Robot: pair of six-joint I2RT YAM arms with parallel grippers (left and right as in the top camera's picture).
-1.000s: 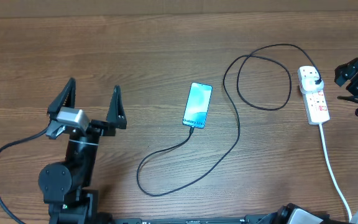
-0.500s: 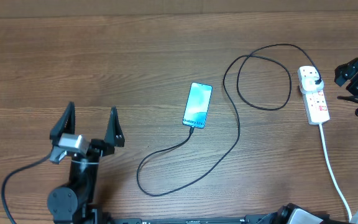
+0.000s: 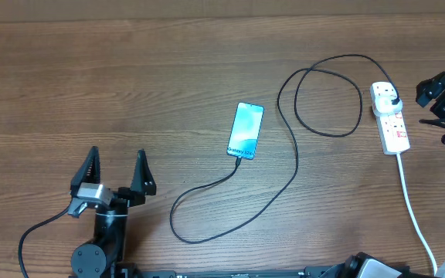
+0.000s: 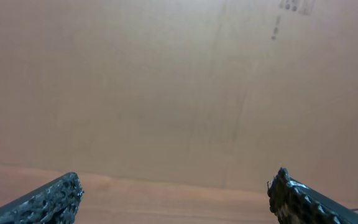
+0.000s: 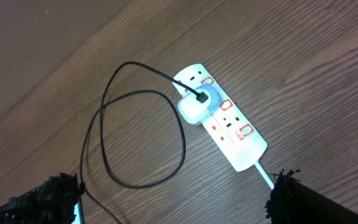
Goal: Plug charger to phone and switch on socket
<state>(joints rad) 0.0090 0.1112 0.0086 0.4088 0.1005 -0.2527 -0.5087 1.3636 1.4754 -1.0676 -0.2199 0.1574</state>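
Power strip (image 5: 225, 124) is found just ahead of the right gripper (image 5: 173, 191), which is opened wide with nothing held; the strip's long axis is slanted across the gap. Left gripper (image 3: 116, 153), also opened and empty, is moving way off.

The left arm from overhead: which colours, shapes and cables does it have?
The left arm is black, with a round joint near its base. The left gripper has two tapered black fingers with rough, pitted surfaces. A silver-grey block sits at the wrist; a black cable loops from it.
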